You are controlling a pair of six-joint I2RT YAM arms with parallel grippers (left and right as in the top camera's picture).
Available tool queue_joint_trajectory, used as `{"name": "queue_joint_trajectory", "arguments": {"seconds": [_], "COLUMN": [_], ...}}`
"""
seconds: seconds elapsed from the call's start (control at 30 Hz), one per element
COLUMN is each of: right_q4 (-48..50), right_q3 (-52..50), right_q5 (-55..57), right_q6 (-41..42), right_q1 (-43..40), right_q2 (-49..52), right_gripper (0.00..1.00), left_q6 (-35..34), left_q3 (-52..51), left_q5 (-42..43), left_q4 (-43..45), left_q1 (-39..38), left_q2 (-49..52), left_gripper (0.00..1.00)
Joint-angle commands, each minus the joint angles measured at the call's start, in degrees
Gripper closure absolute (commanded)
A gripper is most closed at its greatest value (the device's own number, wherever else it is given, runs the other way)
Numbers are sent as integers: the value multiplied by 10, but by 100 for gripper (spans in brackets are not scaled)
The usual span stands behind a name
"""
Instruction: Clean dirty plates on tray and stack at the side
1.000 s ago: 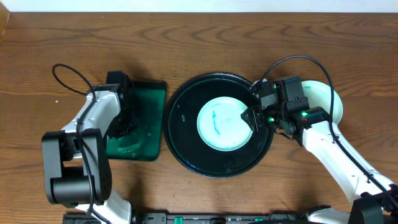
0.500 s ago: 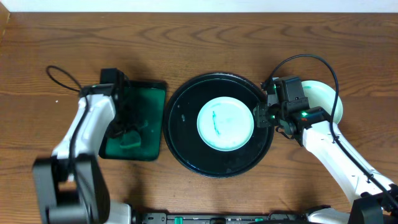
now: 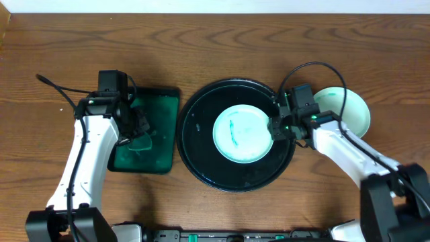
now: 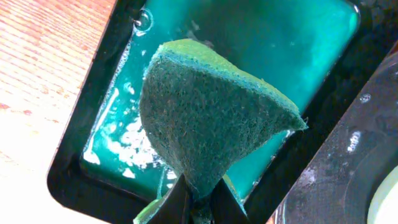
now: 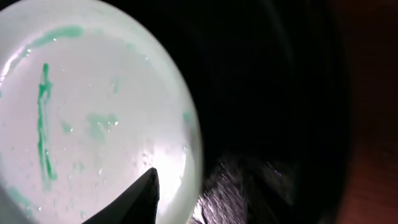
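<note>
sponge [image 4: 211, 124] fills the left wrist view, a dark green scouring pad with a lighter green layer along its upper edge. the left fingers [image 4: 198, 200] are clenched on its lower corner, so it fans out from them in a wedge. it hangs above the dark green tray [image 4: 93, 163], whose floor holds teal liquid with pale foam.

from overhead, the left fingers sit over the middle of that green tray, well left of the black tray [image 3: 201, 156] and apart from the plate [image 3: 242, 133] at the black tray's centre.

the right fingers [image 3: 274, 128] are at the plate's right edge, inside the black tray's rim. the right wrist view shows one dark fingertip [image 5: 142, 194] lying over the plate's rim. a dark blurred shape sits just outside the rim, and i cannot tell whether it is the other finger. i cannot tell how far these fingers are open, or whether they grip the plate.

that close view also shows the teal smears on the plate: a long vertical streak, a band near the top and fainter blotches among water drops. overhead they show as a small squiggle.

only the overhead view shows a second plate [image 3: 351, 111], pale mint, on the counter [image 3: 222, 54] right of the black tray, partly under the right arm.
</note>
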Motion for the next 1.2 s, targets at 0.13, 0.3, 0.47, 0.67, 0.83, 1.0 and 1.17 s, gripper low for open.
{"name": "queue_joint_trajectory", "arguments": {"seconds": [0.13, 0.3, 0.47, 0.67, 0.83, 1.0, 1.17], "right_q4": [19, 23, 24, 23, 23, 24, 23], "right_q3": [3, 3, 3, 3, 3, 3, 3], "right_q5": [-43, -38, -38, -38, -38, -38, -38], "right_q6": [-2, 11, 12, 12, 12, 12, 12], "right_q1": [13, 13, 13, 13, 13, 13, 13], "right_q2": [64, 66, 66, 66, 66, 66, 66], "right_gripper": [91, 99, 99, 99, 99, 99, 99], "left_q6": [16, 15, 9, -22, -23, -23, -23], "left_q3": [9, 9, 1, -31, -26, 15, 28], "left_q5": [8, 37, 24, -10, 38, 46, 18], "left_q4": [-14, -19, -10, 29, 33, -7, -14], "left_q1": [-1, -1, -2, -2, -2, -2, -2], "left_q2": [-10, -40, -29, 24, 41, 30, 31], "left_gripper": [93, 93, 93, 93, 93, 93, 93]}}
